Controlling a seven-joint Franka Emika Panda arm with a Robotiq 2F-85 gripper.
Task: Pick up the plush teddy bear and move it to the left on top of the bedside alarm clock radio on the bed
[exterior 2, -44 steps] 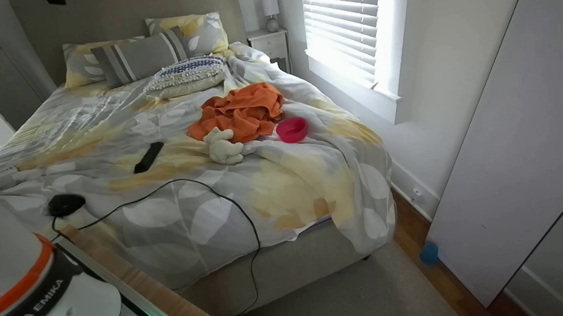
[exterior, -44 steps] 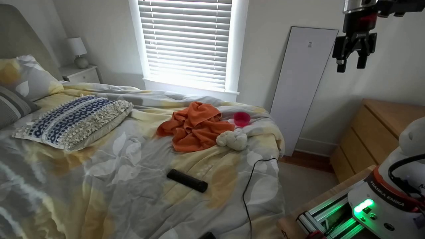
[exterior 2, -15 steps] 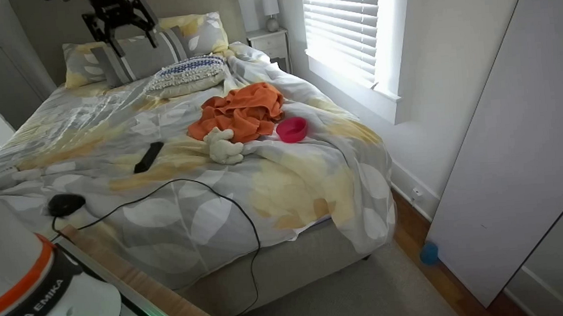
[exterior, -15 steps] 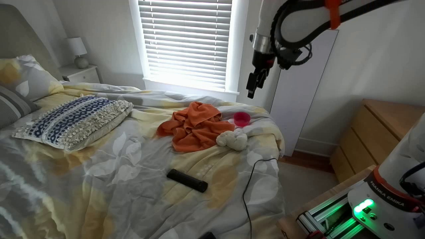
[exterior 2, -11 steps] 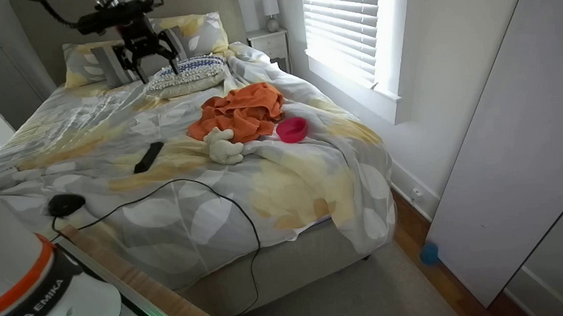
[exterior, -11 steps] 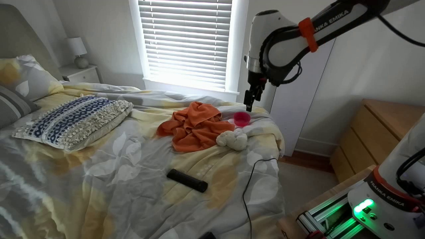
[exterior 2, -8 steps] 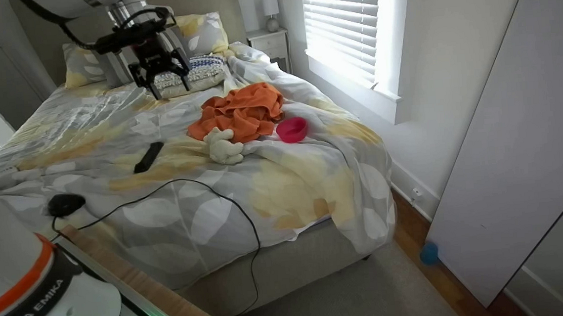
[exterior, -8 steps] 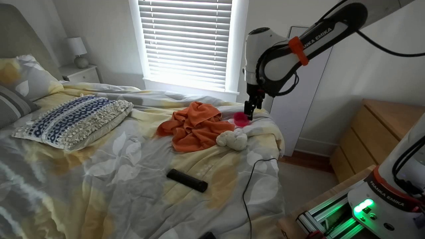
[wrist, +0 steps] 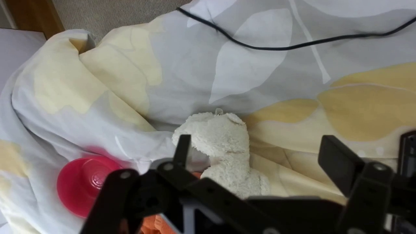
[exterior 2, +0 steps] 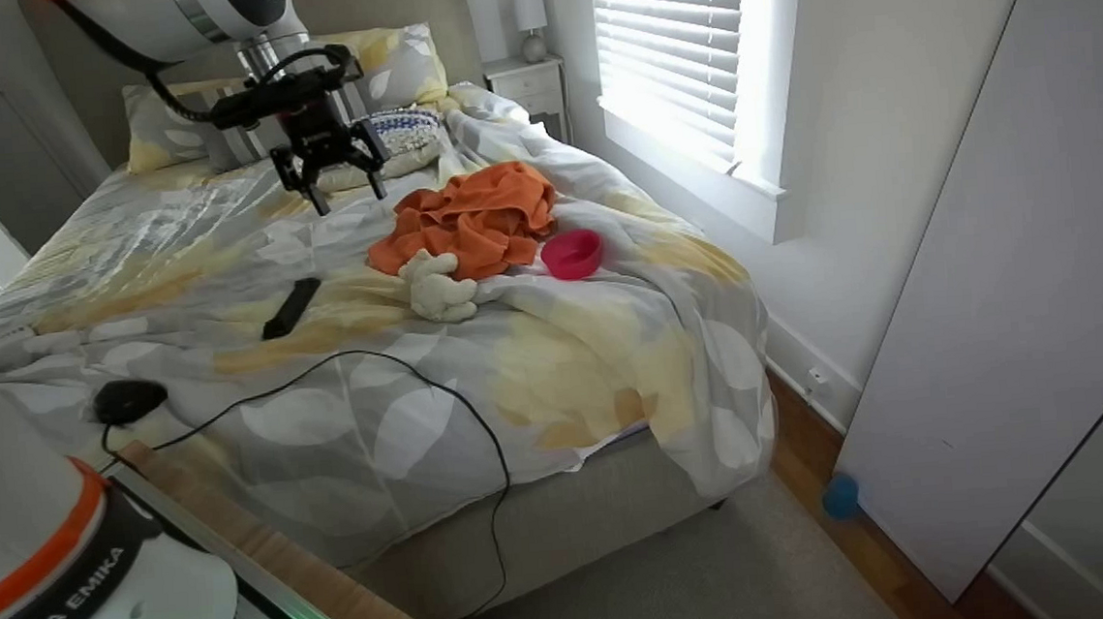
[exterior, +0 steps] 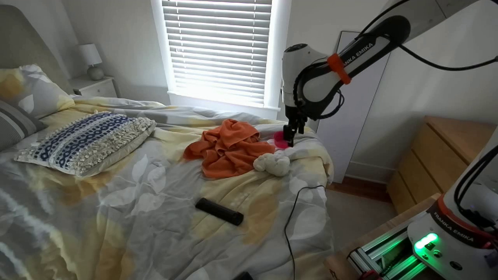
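Observation:
The plush teddy bear is cream white and lies on the bed against the orange cloth in both exterior views (exterior: 272,165) (exterior 2: 439,288). It also shows in the wrist view (wrist: 227,139), below the left finger and the gap. My gripper (wrist: 255,140) is open and empty, its fingers wide apart. In both exterior views the gripper (exterior: 295,138) (exterior 2: 351,202) hangs above the bed, apart from the bear. A black rounded object (exterior 2: 131,401) with a cord lies near the bed's edge; I cannot tell whether it is the alarm clock radio. A long black remote-like bar (exterior: 219,211) lies on the bed.
A crumpled orange cloth (exterior: 229,149) and a pink bowl (exterior 2: 573,265) lie close to the bear. A black cord (exterior 2: 360,353) runs across the bed (exterior 2: 566,512). A blue-white cushion (exterior: 89,144) lies farther back. A white panel (exterior: 356,97) leans on the wall.
The arm has swung in over the bed from the upper right and come down close to the bear. The gripper stays open. The bear and the other things have not moved.

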